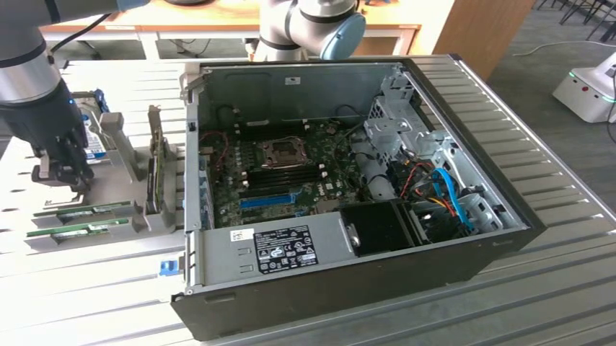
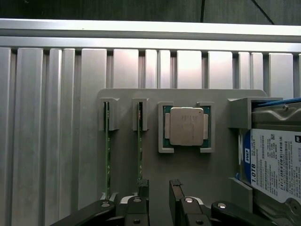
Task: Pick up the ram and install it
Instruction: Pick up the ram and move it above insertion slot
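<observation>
robot arm (image 1: pixel 29 79) is at the exterior view's left, hanging above a grey holder (image 2: pixel 188 174) on the ribbed metal worktop (image 1: pixel 549 288). jaws point down at the holder, open only partway, nothing between them, nothing held. in the wrist view the two tips sit apart over the holder. one tip lines up with the end of the ram (image 2: pixel 139 141), the other is over bare grey plate on the cpu (image 2: pixel 186 126) side. can't tell if that tip actually touches the stick.

ram stands upright on edge in its narrow slot in the holder, green board seen edge-on. second ram stick (image 2: pixel 107 150) stands in the slot just beside it, parallel, on the side away from the cpu. in the exterior view both sticks show green faces with pale labels. cpu lies flat in a square pocket next to the ram. hard drive (image 2: pixel 273 165) with blue and white label stands past the cpu at the holder's end.

open pc case (image 1: pixel 500 238) lies on its side mid worktop, just beside the holder, on the exterior view's right of it. motherboard (image 1: pixel 318 169) faces up inside, with a long blue slot (image 1: pixel 267 201), a cpu socket (image 1: pixel 285 151) and blue cables (image 1: pixel 452 191) toward the drive bays. ram not installed yet, still in the holder.
</observation>
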